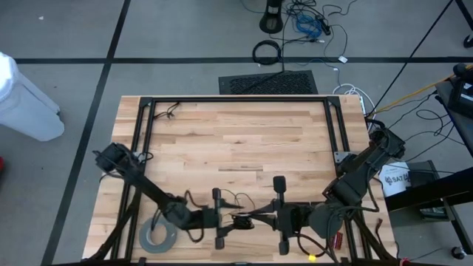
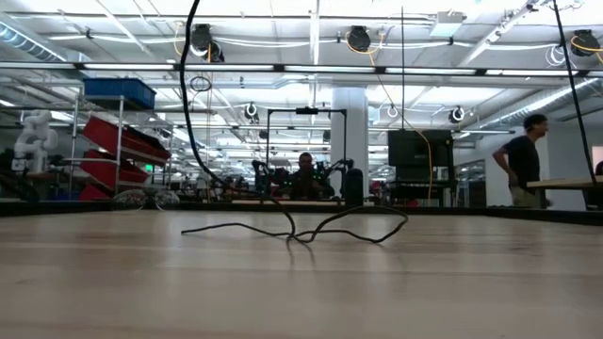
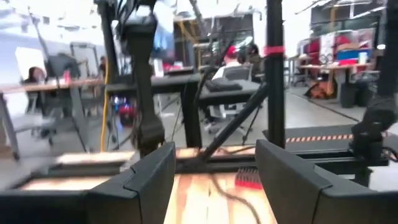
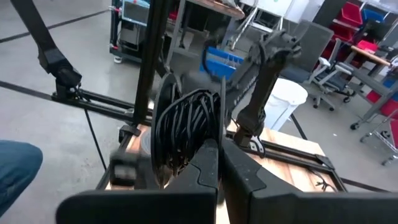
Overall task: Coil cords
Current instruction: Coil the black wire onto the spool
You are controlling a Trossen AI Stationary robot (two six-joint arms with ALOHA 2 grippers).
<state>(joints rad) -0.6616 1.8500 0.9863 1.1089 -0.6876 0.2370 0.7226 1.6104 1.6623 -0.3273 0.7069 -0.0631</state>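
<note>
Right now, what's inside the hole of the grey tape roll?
Bare wood of the table shows through the hole of the grey tape roll. Whatever lies beneath the ring itself is covered.

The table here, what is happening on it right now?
Two robot arms are coiling a thin cord. The right tool is shut on a bundle of wound cord near the table's front edge. The left tool faces it, open and holding nothing. A loose cord end lies on the wood.

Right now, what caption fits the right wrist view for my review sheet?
Right gripper shut on a coiled bundle of thin dark cord, with the left arm facing it over the table.
</note>
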